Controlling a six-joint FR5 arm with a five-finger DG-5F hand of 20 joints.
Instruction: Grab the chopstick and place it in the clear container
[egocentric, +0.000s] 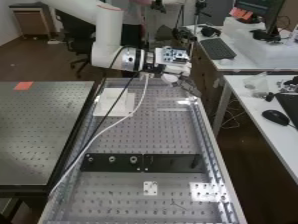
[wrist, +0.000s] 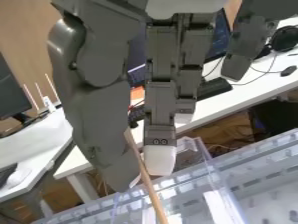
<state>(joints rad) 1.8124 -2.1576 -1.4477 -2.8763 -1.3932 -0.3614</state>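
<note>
1. Hand (egocentric: 188, 85) hangs at the bench's one o'clock in the high view, to the right of the end of the white arm (egocentric: 108, 35).
2. In the wrist view the hand (wrist: 159, 107) pinches the chopstick (wrist: 153, 196) between thumb and fingertip; the stick slants down past them.
3. Behind the stick's low part stands the clear container (wrist: 223, 200); whether its tip is inside, I cannot tell.
4. Toward eleven o'clock on the bench sits a white block (egocentric: 112, 106); a black plate (egocentric: 174, 163) lies toward six.

We see a white arm (egocentric: 108, 35) with a red stripe (egocentric: 110, 7), a white cable (egocentric: 120, 120) and a black cable (egocentric: 119, 97) — and a dark grey, segmented hand (egocentric: 190, 86) with white fingertips (wrist: 160, 160).
</note>
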